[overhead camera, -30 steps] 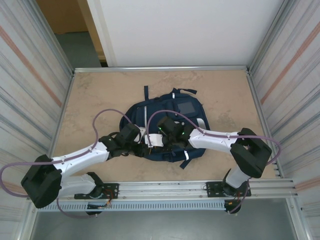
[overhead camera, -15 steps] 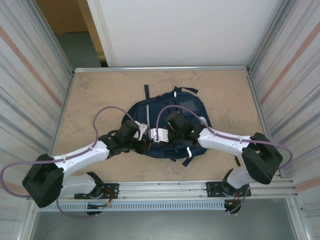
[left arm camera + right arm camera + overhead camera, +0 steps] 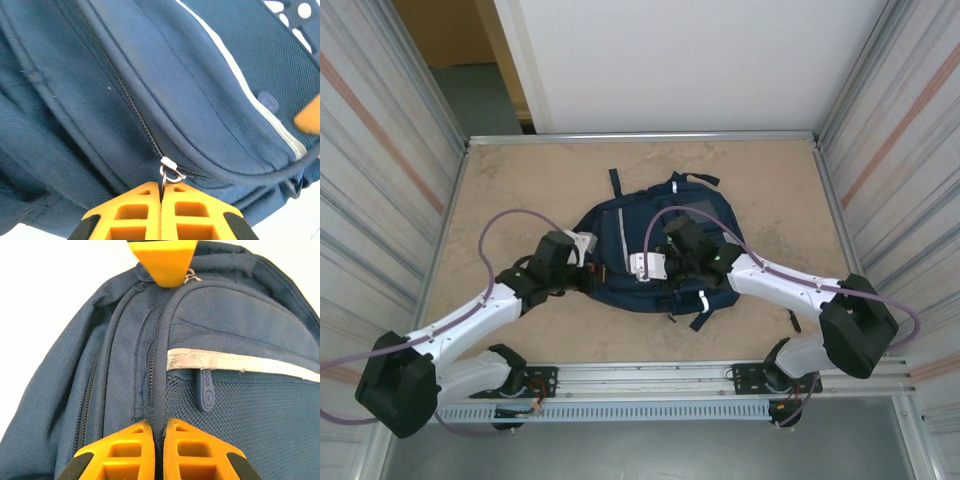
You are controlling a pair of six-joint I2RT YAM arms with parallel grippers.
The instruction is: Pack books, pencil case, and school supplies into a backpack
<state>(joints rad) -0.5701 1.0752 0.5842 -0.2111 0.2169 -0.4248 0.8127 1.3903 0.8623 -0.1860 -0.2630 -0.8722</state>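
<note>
**Both claws on the backpack, left one holding the zip pull**

The navy backpack (image 3: 605,225) lies flat on the middle of the tabletop (image 3: 520,190), front panel up, its straps sticking out on both the far side and the side near the arm bases.

In my left wrist view, the zipper (image 3: 127,97) runs as a dark line from upper left down to a small metal zip pull (image 3: 169,174). The left claw (image 3: 161,192) is closed on that pull, with the 2 yellow fingers pressed together around its ring.

In my right wrist view, the right claw (image 3: 159,427) is pinched tight on a raised fabric seam of the backpack. A white reflective stripe (image 3: 240,362) and a dark rubber pocket tab (image 3: 205,390) sit just beyond it. A yellow finger of the left claw hangs at the far top of that view, so the 2 claws face each other along the pack.

I judge this to be the zipping step. The pull is already at the left claw's tip, and the track leads away from it along the pack's left curve. The left arm should therefore do the travel while the right one anchors the fabric. Bare tabletop lies to the left of the pack and beyond it, and the side walls stand well apart. The risk I see is the pull slipping from the grip.
</note>
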